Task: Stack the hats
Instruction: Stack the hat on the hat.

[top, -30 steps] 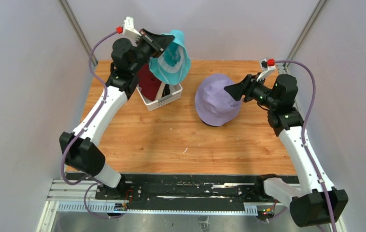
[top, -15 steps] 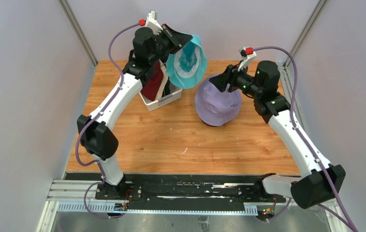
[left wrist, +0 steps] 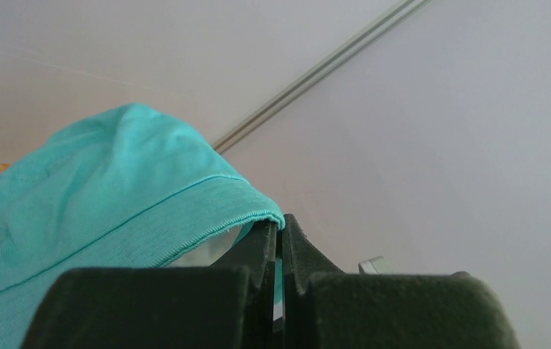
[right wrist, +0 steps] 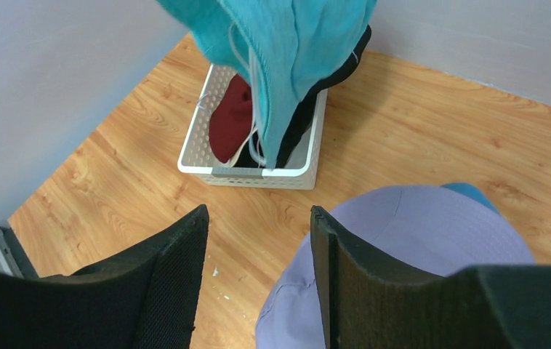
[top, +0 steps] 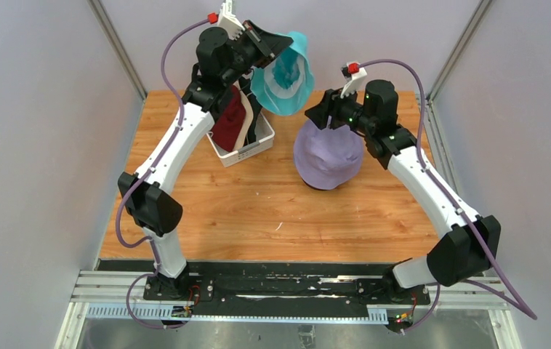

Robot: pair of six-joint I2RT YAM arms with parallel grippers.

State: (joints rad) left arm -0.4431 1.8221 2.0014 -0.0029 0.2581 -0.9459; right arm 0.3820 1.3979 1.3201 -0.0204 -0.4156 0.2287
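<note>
Top external view: the left gripper is clenched on the brim of the teal hat, which hangs in the air above the far edge of the wooden table, between the white lattice basket and the lavender hat. The lavender hat sits crown up right of centre, a sliver of blue hat showing beneath it. The right gripper hovers at its far-left side, jaws parted and holding nothing. In the basket stand the dark red hat and black hat.

Wooden table, plain grey walls
</note>
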